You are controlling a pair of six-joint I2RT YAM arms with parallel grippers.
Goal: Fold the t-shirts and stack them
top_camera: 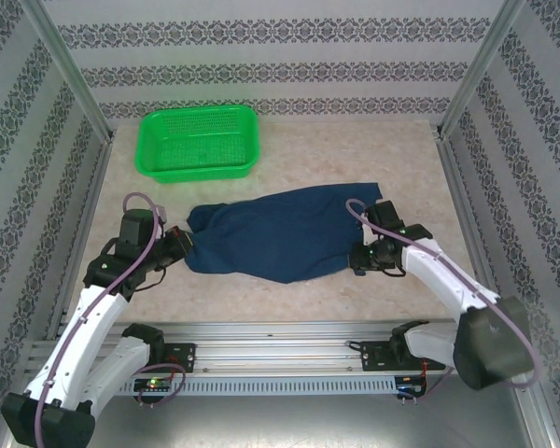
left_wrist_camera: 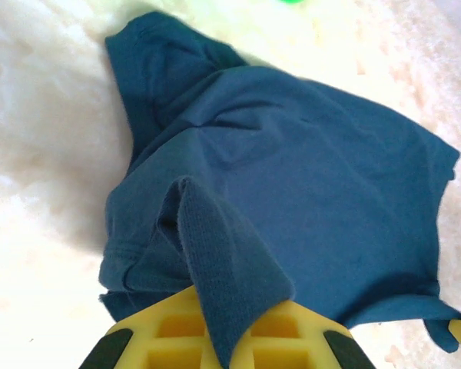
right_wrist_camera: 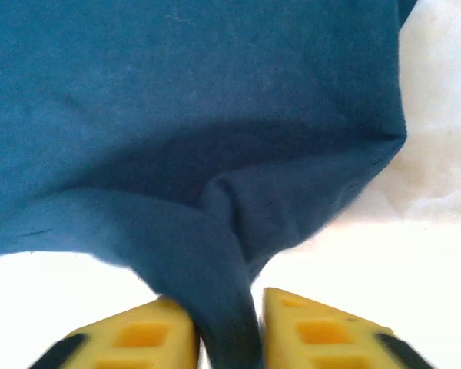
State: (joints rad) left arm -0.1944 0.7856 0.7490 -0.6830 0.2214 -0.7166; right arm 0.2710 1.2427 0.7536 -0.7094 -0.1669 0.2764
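A dark navy t-shirt (top_camera: 280,238) lies stretched out flat across the middle of the table, no print showing. My left gripper (top_camera: 182,245) is at its left end, shut on a pinched fold of the cloth (left_wrist_camera: 307,177), which runs up between the yellow fingers (left_wrist_camera: 169,330). My right gripper (top_camera: 359,254) is at the shirt's right end. In the right wrist view a rope of the t-shirt (right_wrist_camera: 215,115) still hangs between the yellow fingers (right_wrist_camera: 315,334), but the jaws stand parted, with a thin gap beside the right finger.
A green plastic mesh basket (top_camera: 202,113) stands at the back left, behind the shirt. Patterned walls close in the table on three sides. An aluminium rail (top_camera: 280,336) with both arm bases runs along the near edge.
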